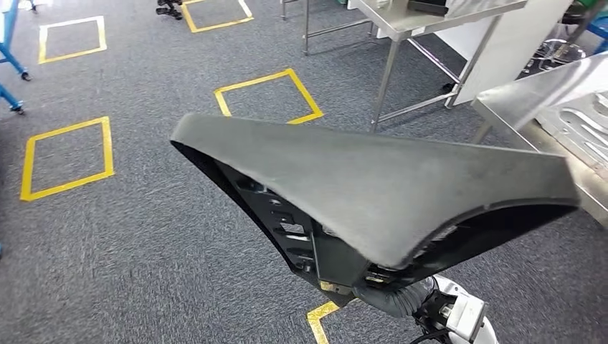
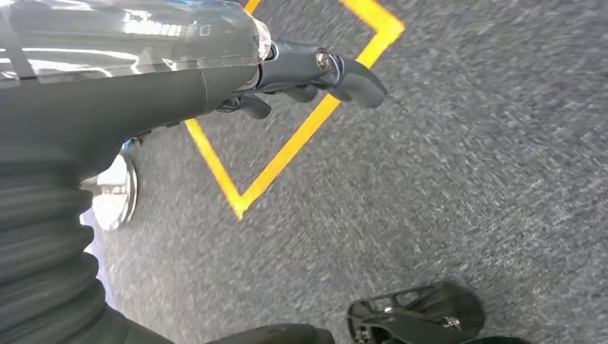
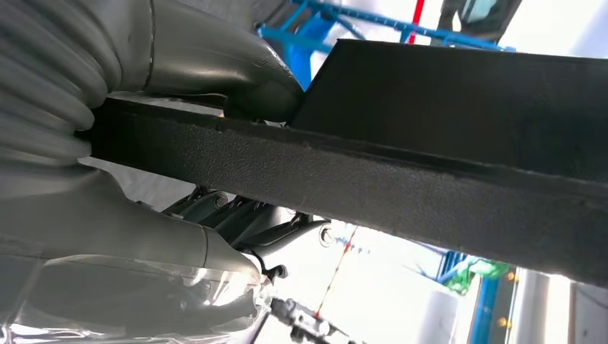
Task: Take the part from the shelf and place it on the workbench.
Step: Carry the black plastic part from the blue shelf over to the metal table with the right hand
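A large dark grey moulded part (image 1: 387,179), broad and roughly triangular with a ribbed underside, is held up over the carpet in the head view. My right hand (image 3: 150,236) grips it from below at its near corner. In the right wrist view the part's thick edge (image 3: 401,186) runs between the thumb (image 3: 244,79) and the fingers (image 3: 236,215). My right wrist (image 1: 452,308) shows under the part. My left hand (image 2: 301,68) hangs over the floor, holding nothing, its fingers loosely apart. A steel workbench (image 1: 530,93) stands at the right.
Yellow tape squares (image 1: 269,97) mark the grey carpet. A second steel table (image 1: 401,29) with thin legs stands at the back. A pressed metal panel (image 1: 584,125) lies on the right workbench. A blue frame (image 1: 11,43) stands at the far left.
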You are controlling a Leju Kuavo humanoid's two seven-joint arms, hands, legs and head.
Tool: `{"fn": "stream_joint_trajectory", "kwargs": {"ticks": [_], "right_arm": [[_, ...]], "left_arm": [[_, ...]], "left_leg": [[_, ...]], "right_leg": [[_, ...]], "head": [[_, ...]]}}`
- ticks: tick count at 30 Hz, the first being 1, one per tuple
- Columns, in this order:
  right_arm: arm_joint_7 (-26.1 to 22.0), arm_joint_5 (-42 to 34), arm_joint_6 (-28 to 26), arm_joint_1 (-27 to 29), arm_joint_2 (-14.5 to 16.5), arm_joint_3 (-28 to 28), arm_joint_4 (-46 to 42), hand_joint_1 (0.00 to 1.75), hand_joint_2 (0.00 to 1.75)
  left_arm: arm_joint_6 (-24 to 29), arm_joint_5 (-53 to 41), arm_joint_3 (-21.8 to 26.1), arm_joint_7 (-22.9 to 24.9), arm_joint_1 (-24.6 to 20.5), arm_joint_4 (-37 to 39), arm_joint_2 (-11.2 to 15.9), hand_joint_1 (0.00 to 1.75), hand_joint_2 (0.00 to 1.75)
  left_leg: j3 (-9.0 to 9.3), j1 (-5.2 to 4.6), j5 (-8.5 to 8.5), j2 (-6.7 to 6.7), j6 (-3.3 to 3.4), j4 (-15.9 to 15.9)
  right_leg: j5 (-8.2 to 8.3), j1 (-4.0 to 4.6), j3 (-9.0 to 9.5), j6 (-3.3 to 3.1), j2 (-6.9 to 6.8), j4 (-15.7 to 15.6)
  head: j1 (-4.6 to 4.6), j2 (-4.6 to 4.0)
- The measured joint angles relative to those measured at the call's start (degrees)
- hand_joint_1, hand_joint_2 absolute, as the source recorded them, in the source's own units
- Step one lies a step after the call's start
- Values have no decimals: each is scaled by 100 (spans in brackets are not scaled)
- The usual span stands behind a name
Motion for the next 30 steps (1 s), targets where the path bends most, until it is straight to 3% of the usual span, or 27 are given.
{"fn": "stream_joint_trajectory", "kwargs": {"ticks": [1, 3, 5, 7, 8, 10, 11, 13, 14, 15, 16, 18, 20, 23, 25, 27, 28, 29, 30], "right_arm": [[6, 11, -4, 12, 0, 0, -28, 140, 175], [14, 31, -9, 27, -1, 0, -74, 140, 175], [18, 58, -22, 58, 0, -1, -119, 140, 175], [21, 88, -49, 114, 0, -7, -181, 140, 175], [22, 104, -66, 143, 2, -12, -215, 140, 175], [26, 147, -87, 167, 9, -20, -276, 140, 175], [30, 167, -93, 171, 14, -22, -301, 140, 175], [40, 191, -94, 181, 17, -22, -329, 140, 175], [44, 194, -95, 192, 19, -22, -335, 140, 175], [46, 196, -95, 201, 19, -22, -339, 140, 175], [48, 196, -95, 208, 19, -22, -348, 140, 175], [48, 196, -94, 209, 19, -22, -371, 140, 175], [44, 196, -92, 206, 19, -22, -393, 140, 175], [39, 194, -87, 211, 17, -23, -403, 140, 175], [37, 190, -83, 196, 15, -26, -410, 140, 175], [36, 186, -80, 174, 14, -26, -414, 140, 175], [37, 185, -79, 170, 14, -26, -414, 140, 175], [38, 185, -77, 171, 14, -26, -413, 140, 175], [38, 185, -76, 172, 14, -26, -412, 140, 175]], "left_arm": [[-16, -17, 0, 14, 15, 0, 3, 0, 175], [-28, -49, -1, 35, 80, 1, 12, 0, 175], [-7, -56, -1, -3, 144, 1, 17, 0, 175], [36, -55, -1, -100, 176, 1, 15, 0, 175], [54, -56, -1, -154, 179, 1, 11, 0, 175], [70, -58, -3, -227, 169, 1, -2, 0, 175], [70, -56, -3, -245, 164, 2, -5, 0, 175], [67, -52, -3, -256, 163, 2, -9, 0, 175], [66, -51, -2, -256, 161, 2, -9, 0, 175], [66, -50, -2, -256, 156, 1, -9, 0, 175], [66, -50, -2, -255, 148, 1, -9, 0, 175], [65, -49, -2, -254, 129, 1, -14, 0, 175], [62, -45, -2, -243, 112, 1, -19, 0, 175], [50, -43, -2, -180, 84, 2, -31, 0, 175], [46, -42, -2, -152, 74, 2, -40, 0, 175], [46, -38, -3, -151, 62, 2, -52, 0, 175], [45, -36, -4, -152, 44, 2, -59, 0, 175], [43, -35, -4, -152, 26, 2, -66, 0, 175], [38, -34, -4, -148, 13, 2, -70, 0, 175]], "left_leg": [[129, 13, 227, -61, 3, -316], [415, 50, 580, -370, 20, -1026], [525, 65, 637, -584, 58, -1347], [529, 58, 639, -509, 125, -1422], [540, 58, 662, -446, 165, -1461], [572, 65, 707, -300, 242, -1541], [587, 54, 714, -219, 263, -1556], [591, 36, 704, -47, 276, -1561], [595, 31, 694, 38, 275, -1560], [604, 29, 681, 118, 269, -1559], [622, 28, 665, 189, 258, -1558], [675, 11, 616, 309, 218, -1553], [717, -19, 564, 410, 162, -1547], [774, -23, 500, 518, 77, -1544], [681, -1, 311, 319, 31, -1261], [324, 15, -45, 49, 9, -513], [121, 15, -180, -1, 2, -118], [-23, 15, -224, -20, -1, 146], [-72, 15, -153, -26, 5, 199]], "right_leg": [[-6, -4, 4, 9, 84, 16], [-17, -15, -21, 49, 244, 61], [5, -31, -104, 124, 380, 96], [44, -47, -169, 209, 497, 95], [36, -47, -189, 234, 449, 115], [-141, -30, -322, 276, 151, 401], [-310, -26, -473, 296, -33, 722], [-628, -45, -840, 338, -184, 1476], [-671, -59, -946, 352, -205, 1688], [-602, -69, -935, 361, -226, 1675], [-438, -74, -796, 363, -266, 1421], [-101, -44, -329, 331, -503, 584], [0, 7, -69, 253, -665, 98], [-24, 20, -60, 148, -511, 48], [-11, -14, -31, 77, -385, 9], [-12, -26, -16, 30, -269, -2], [-16, -21, -12, 21, -205, 0], [-20, -15, -3, 16, -134, 2], [-24, -11, 10, 14, -60, 4]], "head": [[0, 0], [1, -1], [1, -1], [1, 0], [2, 0], [2, 0], [2, 0], [2, 0], [2, 0], [2, 0], [2, 0], [2, 0], [2, 0], [2, 0], [1, 0], [0, 0], [0, 0], [0, 0], [0, 0]]}}
